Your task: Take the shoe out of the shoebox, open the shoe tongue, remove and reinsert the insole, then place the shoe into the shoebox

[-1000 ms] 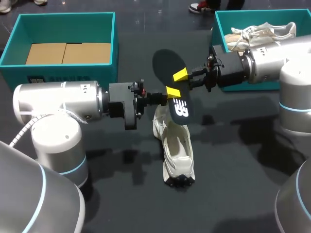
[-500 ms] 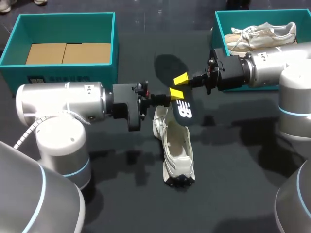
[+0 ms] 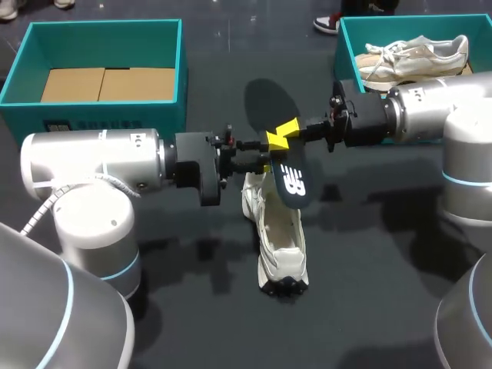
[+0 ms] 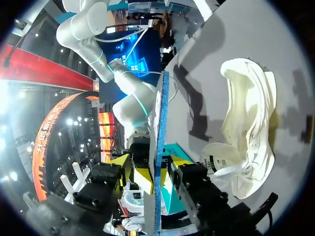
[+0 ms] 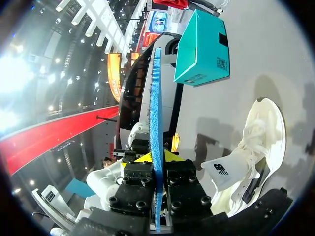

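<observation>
Right tool [image 3: 284, 132] tight on insole [image 3: 288, 181]

We see the insole [image 3: 269, 104] matt black on top with a blue, grainy foam underside, the shoe [image 3: 280, 242] of off-white cloth, the table [image 3: 384, 292] dark and faintly glossy.

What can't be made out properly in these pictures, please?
- Head view: the insole hangs over the far end of the shoe and hides it.
- Head view: the right shoebox is cut off by the picture's edge, and the right arm hides its front wall.
- Both wrist views: the insole is almost edge-on, so neither face shows in full.
</observation>
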{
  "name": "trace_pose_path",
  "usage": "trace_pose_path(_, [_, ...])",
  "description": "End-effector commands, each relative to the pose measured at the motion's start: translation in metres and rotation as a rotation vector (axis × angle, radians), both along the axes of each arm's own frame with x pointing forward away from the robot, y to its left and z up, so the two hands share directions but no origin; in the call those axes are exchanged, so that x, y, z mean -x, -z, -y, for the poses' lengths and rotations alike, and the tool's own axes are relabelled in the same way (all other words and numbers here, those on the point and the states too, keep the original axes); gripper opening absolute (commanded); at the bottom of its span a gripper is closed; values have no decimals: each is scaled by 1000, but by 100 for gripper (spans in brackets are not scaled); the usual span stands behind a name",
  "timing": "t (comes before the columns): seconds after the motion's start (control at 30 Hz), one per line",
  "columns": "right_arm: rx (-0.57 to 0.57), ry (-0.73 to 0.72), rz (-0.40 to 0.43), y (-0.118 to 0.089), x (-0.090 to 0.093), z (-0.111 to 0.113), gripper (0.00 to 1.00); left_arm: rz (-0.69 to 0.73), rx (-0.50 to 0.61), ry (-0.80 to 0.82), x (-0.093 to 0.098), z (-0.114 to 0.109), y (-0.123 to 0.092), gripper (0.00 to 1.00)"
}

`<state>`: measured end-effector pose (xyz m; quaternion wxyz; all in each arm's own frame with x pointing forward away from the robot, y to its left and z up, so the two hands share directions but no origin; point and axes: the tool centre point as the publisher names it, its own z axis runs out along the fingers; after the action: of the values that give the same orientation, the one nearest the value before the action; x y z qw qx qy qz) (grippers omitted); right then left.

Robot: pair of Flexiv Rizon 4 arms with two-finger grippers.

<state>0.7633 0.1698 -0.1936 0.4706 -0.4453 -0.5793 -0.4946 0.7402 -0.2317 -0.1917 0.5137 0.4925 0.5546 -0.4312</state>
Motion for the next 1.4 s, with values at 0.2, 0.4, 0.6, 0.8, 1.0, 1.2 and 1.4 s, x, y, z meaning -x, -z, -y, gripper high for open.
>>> trace_pose_path(0.2, [-1,6,-14,7,14,2,0,-82,-164,-41,-22,-66,-20,100])
trace_pose_path(0.4, [-11,-1,-23,9,20,-4,0,-64,-242,-71,-29,-76,-23,100])
trace_pose_path(0.6, [-11,-1,-23,9,20,-4,0,-64,-242,-71,-29,-76,-23,100])
trace_pose_path(0.8, [-11,-1,-23,9,20,-4,0,-64,-242,-71,-29,-76,-23,100])
trace_pose_path(1.0, [-11,-1,-23,9,20,-4,0,-76,-389,-99,-56,-81,-45,100])
trace_pose_path(1.2, [-11,-1,-23,9,20,-4,0,-48,-567,-64,-70,-86,-65,100])
trace_pose_path(1.4, [-11,-1,-23,9,20,-4,0,-84,-733,-14,-88,-87,-78,100])
